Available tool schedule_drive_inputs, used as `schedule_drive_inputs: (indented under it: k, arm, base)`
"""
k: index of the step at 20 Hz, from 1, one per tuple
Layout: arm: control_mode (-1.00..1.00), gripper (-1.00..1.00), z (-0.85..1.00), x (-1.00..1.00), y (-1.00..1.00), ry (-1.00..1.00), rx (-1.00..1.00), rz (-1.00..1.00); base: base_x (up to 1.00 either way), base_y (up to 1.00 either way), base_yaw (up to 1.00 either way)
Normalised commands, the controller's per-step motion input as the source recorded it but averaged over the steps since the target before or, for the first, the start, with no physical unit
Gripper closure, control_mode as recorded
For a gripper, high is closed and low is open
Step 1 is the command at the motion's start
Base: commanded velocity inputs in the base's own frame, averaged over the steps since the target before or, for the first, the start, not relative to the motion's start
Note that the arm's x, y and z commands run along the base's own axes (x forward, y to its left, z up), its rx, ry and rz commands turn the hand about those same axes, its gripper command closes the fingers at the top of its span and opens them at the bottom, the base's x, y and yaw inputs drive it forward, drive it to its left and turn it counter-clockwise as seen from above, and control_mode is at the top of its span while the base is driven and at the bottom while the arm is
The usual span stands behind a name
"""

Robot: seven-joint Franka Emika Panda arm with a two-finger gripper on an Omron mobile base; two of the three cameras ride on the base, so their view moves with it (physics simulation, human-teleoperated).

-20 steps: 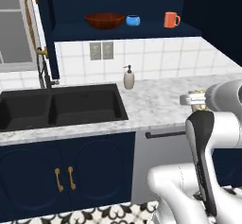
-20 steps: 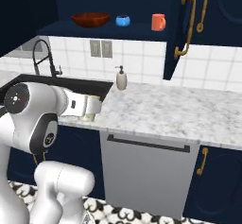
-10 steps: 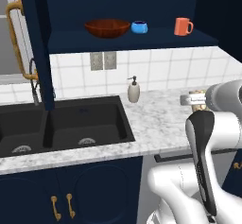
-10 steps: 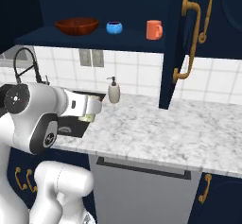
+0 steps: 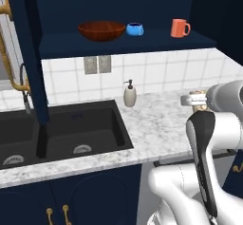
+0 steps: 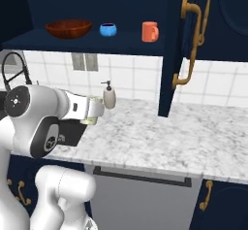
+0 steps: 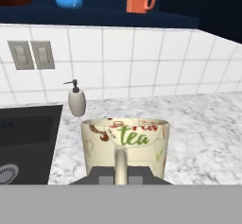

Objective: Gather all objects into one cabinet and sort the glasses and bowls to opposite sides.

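Cabinet is seen above and ahead of the gripper, its door swung open, one shelf level exposed. Counter lies below the gripper, marble-patterned; sink is set into it, to the gripper's left. Tiled backsplash with an outlet plate is ahead.

Bowl sits on the shelf, up and to the left of the gripper. Cup is just beside the bowl, apart from it. Orange mug stands further right on the same shelf, well apart from the cup, handle to the right. Soap dispenser stands on the counter against the tiles, ahead and left of the gripper.

Gripper is pinching the cream mug at its handle side; mug is held upright above the counter, "tea" lettering visible, well below the shelf. Fingertips are visible in front of the mug.
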Motion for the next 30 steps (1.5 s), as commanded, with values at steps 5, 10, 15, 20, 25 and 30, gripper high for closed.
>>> schedule_drive_inputs:
  k: [5,10,15,20,25,30]
  arm:
    - [1.00,1.00,0.00,0.00,0.00,0.00,0.00,0.00]
    - [1.00,1.00,0.00,0.00,0.00,0.00,0.00,0.00]
    - [-1.00,1.00,0.12,-0.32,-0.04,-0.15,0.00,0.00]
    - [-1.00,1.00,0.67,-0.10,-0.02,-0.27,0.00,0.03]
    - [-1.00,1.00,0.69,0.00,-0.09,-0.23,0.00,0.03]
    - [-1.00,1.00,0.61,-0.14,-0.08,-0.01,0.00,0.00]
  base:
    - [0.69,-0.04,0.00]
    - [0.30,-0.05,0.00]
    - [0.00,0.00,0.00]
    - [0.00,0.00,0.00]
    - [0.00,0.00,0.00]
    - [0.00,0.00,0.00]
